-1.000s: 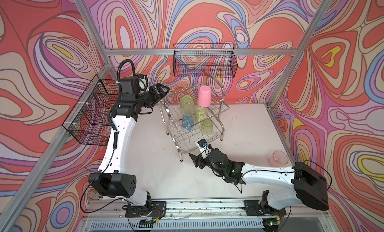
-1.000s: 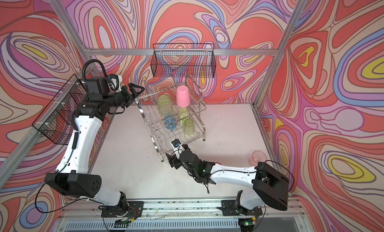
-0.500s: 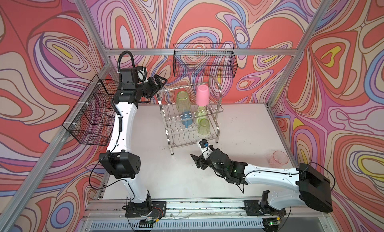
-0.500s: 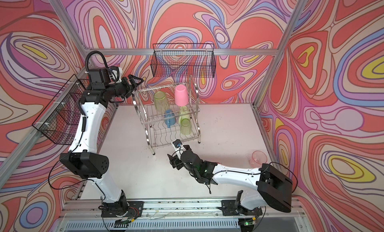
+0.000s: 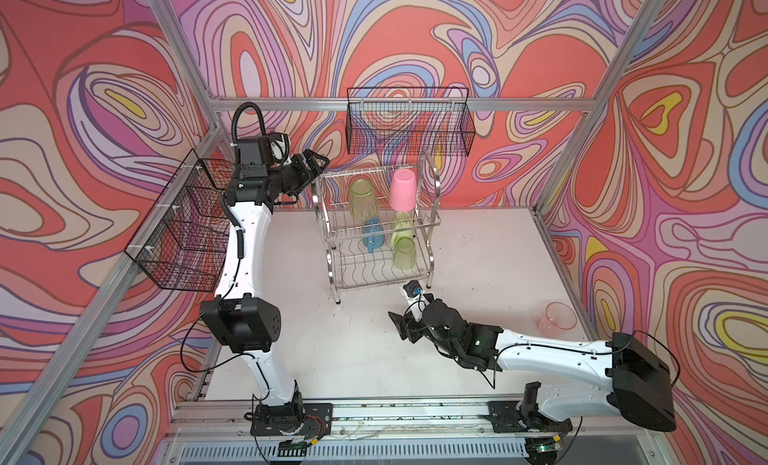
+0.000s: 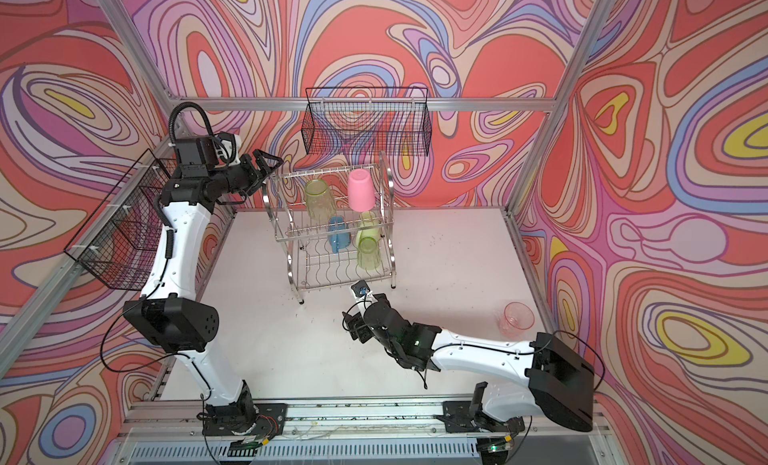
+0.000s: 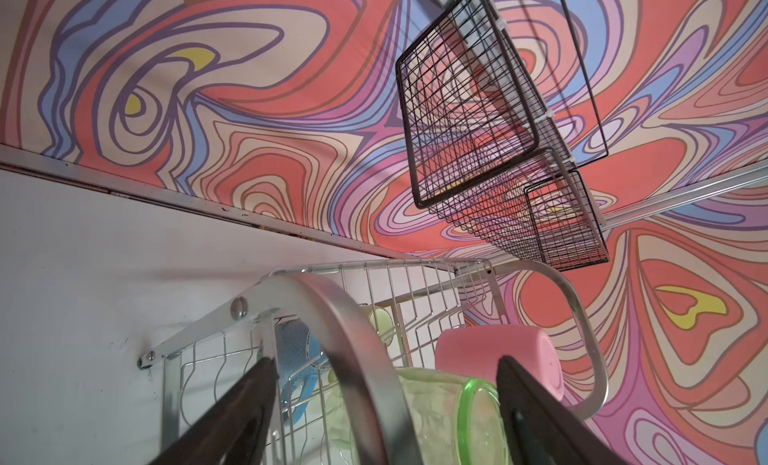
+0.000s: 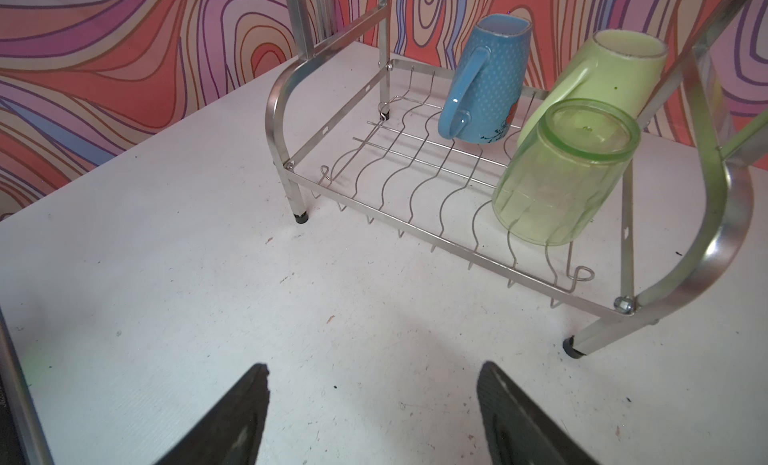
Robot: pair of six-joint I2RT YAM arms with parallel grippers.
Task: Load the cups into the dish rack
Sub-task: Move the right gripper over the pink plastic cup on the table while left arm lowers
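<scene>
The silver dish rack (image 5: 434, 172) (image 6: 390, 172) stands upright at the back of the table. Its upper tier holds a clear green cup (image 5: 363, 199) and a pink tumbler (image 5: 403, 190), both upside down. On the lower tier are a blue mug (image 8: 486, 84), a pale-green mug (image 8: 615, 68) and another clear green cup (image 8: 561, 172). A clear pinkish cup (image 5: 557, 317) stands alone on the table at the right. My left gripper (image 5: 313, 163) (image 7: 384, 361) is open astride the rack's left handle tube (image 7: 332, 313). My right gripper (image 5: 402, 305) (image 8: 374, 365) is open and empty above the table, in front of the rack.
A black mesh basket (image 5: 409, 122) hangs on the back wall just above the rack. Another black basket (image 5: 187, 230) hangs on the left wall beside my left arm. Aluminium frame posts edge the white table (image 5: 478, 251).
A second ago the rack stood skewed and tilted; it has swung round to stand square and upright. My left arm's elbow has risen, its gripper still at the handle. The right arm has hardly moved.
</scene>
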